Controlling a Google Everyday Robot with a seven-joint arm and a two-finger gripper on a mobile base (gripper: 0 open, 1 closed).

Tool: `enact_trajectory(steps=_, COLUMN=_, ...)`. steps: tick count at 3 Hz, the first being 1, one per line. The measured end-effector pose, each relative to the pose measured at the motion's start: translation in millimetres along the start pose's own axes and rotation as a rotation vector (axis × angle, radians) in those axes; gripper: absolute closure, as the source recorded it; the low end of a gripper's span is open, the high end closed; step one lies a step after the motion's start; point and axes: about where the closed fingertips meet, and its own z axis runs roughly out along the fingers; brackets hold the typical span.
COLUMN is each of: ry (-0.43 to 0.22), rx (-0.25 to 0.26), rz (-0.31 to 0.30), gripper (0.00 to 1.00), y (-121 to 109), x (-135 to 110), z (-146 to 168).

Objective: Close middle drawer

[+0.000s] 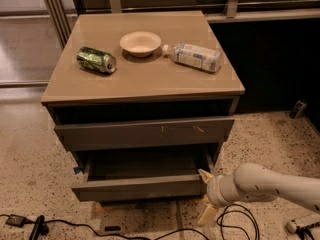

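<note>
Fingers (204,175) of the pale two-finger gripper (205,195) stand spread apart, one pointing up and one down, with nothing held between them. The gripper sits low at the right of the view, and its upper finger is at the right front corner of the middle drawer; whether it touches the wood cannot be told. Behind the gripper, a rounded white robot arm (265,184) runs off to the right edge.

The middle drawer, a wide, shallow grey-brown wooden drawer with a plain handleless front, is pulled out from the cabinet, its dark grey interior showing from above. Just above it is a similar grey-brown drawer front with pale scratch marks (145,132), which also juts forward a little from the cabinet body, leaving a dark gap under the top.

On the smooth tan cabinet top (150,81) a crushed green metal can (96,59) lies on its side at the left, a small cream round bowl (140,43) stands near the middle, and a clear plastic bottle with a pale label (194,57) lies on its side at the right. Black cables (60,226) trail over the speckled terrazzo floor (30,164) in front of the cabinet.
</note>
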Motion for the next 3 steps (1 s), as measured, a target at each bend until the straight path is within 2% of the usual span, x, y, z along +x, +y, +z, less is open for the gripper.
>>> enact_trajectory(steps=1, ry=0.007, rx=-0.005, rz=0.000, gripper=0.00, y=3, x=-1, z=-4)
enact_trajectory(steps=2, ry=0.004, rx=-0.006, rz=-0.017, gripper=0.01, y=32, x=-3, z=-28)
enact_trajectory(steps=3, ry=0.004, rx=-0.006, rz=-0.016, gripper=0.23, y=32, x=-3, z=-28)
